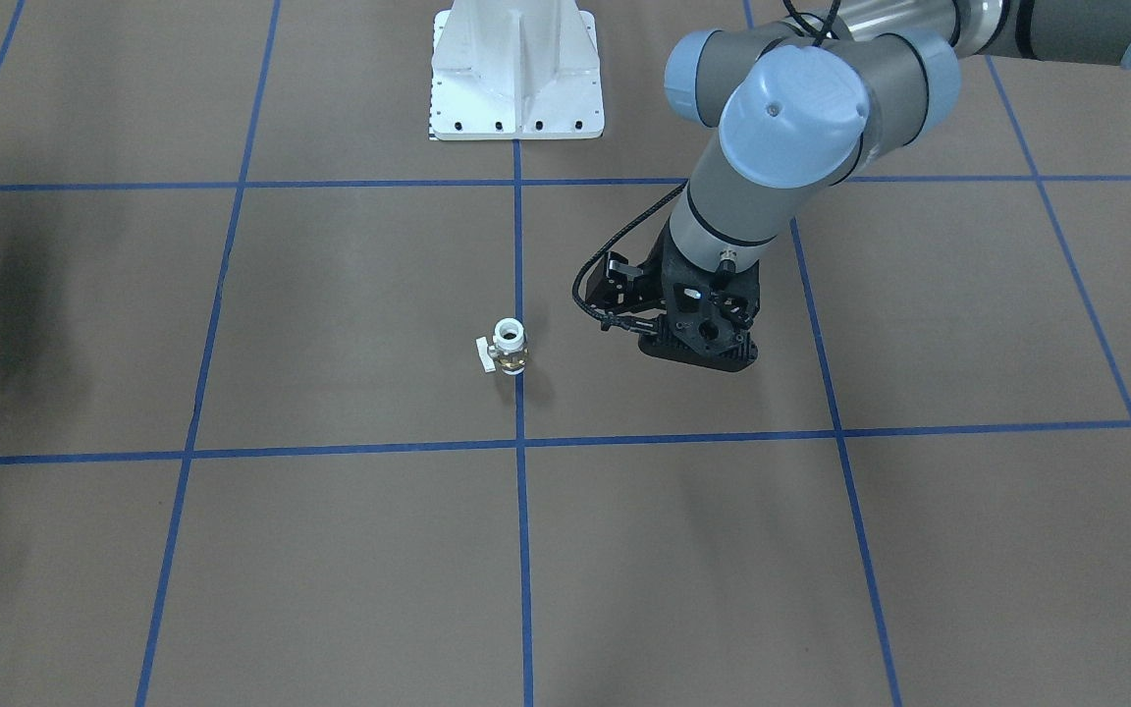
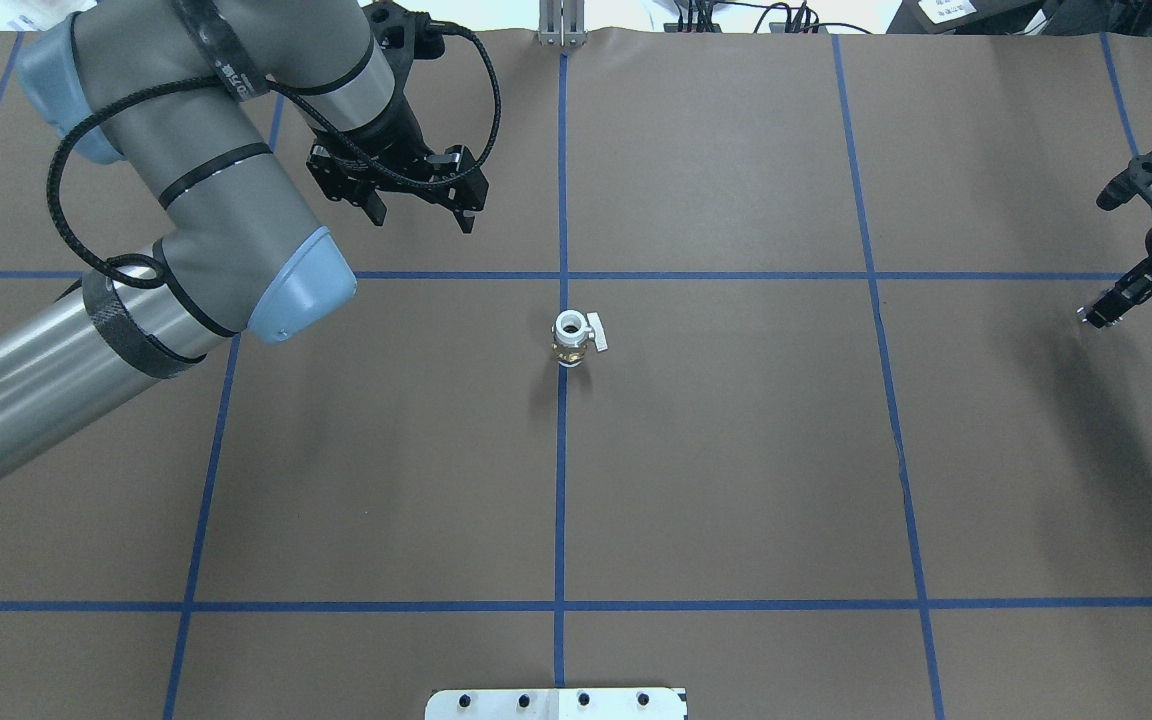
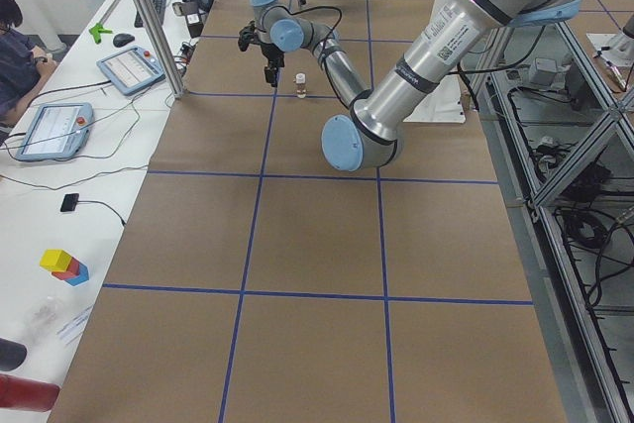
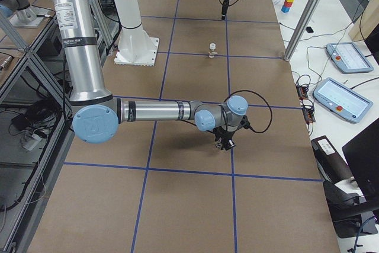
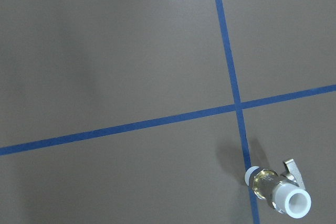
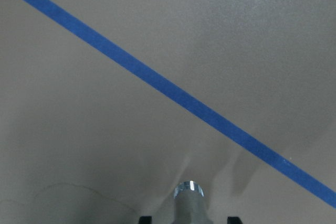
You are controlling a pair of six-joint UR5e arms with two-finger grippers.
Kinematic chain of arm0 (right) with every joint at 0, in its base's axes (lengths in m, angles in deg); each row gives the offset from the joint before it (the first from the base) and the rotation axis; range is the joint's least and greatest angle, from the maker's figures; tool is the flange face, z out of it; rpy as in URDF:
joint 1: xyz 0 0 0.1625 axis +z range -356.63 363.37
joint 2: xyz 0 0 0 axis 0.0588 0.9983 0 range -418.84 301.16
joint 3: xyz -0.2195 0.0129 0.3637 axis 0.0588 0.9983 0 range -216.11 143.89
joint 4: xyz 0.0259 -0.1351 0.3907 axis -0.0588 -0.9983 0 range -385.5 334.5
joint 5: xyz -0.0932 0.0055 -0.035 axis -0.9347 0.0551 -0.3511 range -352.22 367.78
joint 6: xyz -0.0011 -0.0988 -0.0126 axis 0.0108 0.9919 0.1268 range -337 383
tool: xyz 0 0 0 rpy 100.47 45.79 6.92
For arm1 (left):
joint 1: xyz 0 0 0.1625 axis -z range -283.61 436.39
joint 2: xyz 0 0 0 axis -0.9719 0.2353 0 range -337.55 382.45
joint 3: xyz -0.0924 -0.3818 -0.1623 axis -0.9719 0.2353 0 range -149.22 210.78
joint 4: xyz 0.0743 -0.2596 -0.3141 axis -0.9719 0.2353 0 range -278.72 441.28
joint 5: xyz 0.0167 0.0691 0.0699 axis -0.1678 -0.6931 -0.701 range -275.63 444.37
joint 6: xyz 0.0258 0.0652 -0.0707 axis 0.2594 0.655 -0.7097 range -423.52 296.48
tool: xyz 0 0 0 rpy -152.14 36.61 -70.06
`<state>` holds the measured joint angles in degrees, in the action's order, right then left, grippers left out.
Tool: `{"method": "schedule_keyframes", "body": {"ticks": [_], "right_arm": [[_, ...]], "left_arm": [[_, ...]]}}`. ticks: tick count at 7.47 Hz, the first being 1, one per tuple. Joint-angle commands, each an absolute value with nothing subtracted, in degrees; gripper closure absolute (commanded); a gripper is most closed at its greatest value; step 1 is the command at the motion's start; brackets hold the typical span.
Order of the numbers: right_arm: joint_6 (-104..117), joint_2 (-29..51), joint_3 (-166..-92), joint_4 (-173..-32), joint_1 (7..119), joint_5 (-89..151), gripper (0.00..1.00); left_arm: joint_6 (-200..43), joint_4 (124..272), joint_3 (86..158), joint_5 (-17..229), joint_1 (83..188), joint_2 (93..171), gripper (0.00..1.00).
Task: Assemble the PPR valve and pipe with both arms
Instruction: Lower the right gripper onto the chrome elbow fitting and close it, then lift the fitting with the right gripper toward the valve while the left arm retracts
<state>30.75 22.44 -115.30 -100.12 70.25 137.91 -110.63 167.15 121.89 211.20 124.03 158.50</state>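
The PPR valve (image 2: 571, 340) stands upright on a blue tape line at mid-table, white collar on top, brass body below, white handle to one side. It also shows in the front view (image 1: 509, 346) and low right in the left wrist view (image 5: 278, 190). My left gripper (image 2: 421, 218) is open and empty, hovering beyond and to the left of the valve, apart from it. My right gripper (image 2: 1096, 315) is at the table's far right edge, closing around the silver pipe (image 6: 190, 198), whose end sticks out between the fingers above the paper.
The white bolted pedestal (image 1: 516, 79) stands at the robot's side of the table. Blue tape lines (image 2: 561, 500) grid the brown paper. A desk with tablets (image 3: 129, 68) and an aluminium post (image 3: 149, 22) run along the far side.
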Motion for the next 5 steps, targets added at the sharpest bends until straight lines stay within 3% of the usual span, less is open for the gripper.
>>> {"method": "schedule_keyframes", "body": {"ticks": [1,3,5], "right_arm": [[30.74,22.46,-115.30,-100.12,70.26,137.95,0.49],[30.65,22.55,-115.30,-100.12,70.26,138.03,0.52],[30.74,22.64,-115.30,-100.03,70.26,138.12,0.88]], "left_arm": [[-110.63,167.15,121.83,211.20,124.03,158.50,0.00],[-110.55,167.24,121.39,211.20,123.77,158.50,0.00],[-110.55,167.24,121.39,211.20,123.59,158.50,0.00]]}}
